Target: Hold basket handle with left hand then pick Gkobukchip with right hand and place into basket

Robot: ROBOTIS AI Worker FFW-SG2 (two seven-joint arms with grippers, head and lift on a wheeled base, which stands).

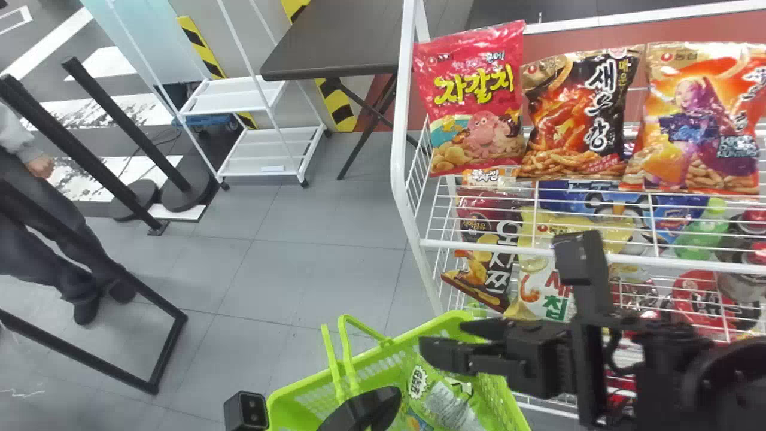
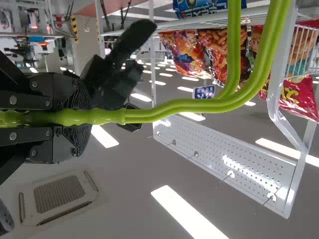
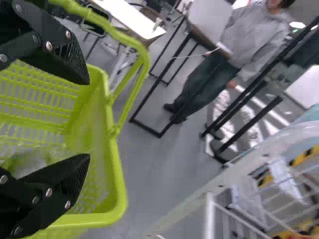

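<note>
In the head view my right gripper [image 1: 450,338] hangs over the right part of the green basket [image 1: 519,413], its two fingers apart with nothing between them. A green-and-silver snack bag [image 1: 446,406] lies inside the basket, below that gripper. My left gripper [image 1: 366,412] is at the near side, by the raised handle [image 1: 347,353]. In the left wrist view the left gripper [image 2: 82,117] is closed around the green handle [image 2: 174,105]. The right wrist view has the right gripper [image 3: 85,121] spread above the basket [image 3: 117,184], with the bag [image 3: 37,160] partly behind a finger.
A white wire rack [image 1: 413,227] stands on the right, with a red bag [image 1: 473,99], a black bag [image 1: 574,114] and an orange bag [image 1: 697,120] on top and more snacks below. Behind are a dark table [image 1: 341,42] and a white cart [image 1: 233,96].
</note>
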